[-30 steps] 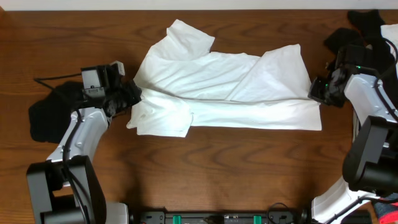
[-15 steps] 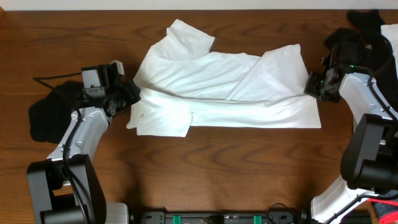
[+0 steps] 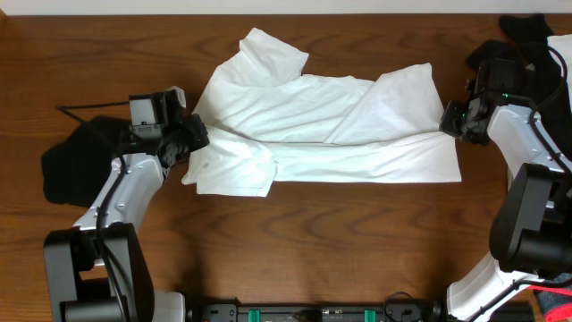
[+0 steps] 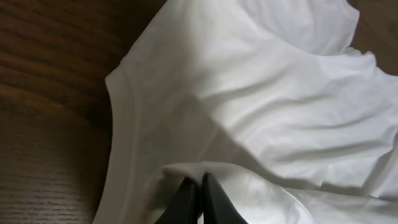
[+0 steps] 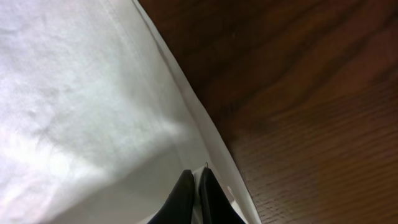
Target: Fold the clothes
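The white shirt (image 3: 322, 125) lies spread across the middle of the table (image 3: 295, 233). The left claw (image 3: 193, 135) is shut on one end, the right claw (image 3: 450, 121) shut on the other, likely so both can lift and fold it.

no text readable (t-shirt (image 3: 313, 116) looks plain)

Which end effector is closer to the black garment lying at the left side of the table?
Left. The left end effector grips the white T-shirt just beside the black garment; the right end effector is at the shirt's opposite end, far from it.
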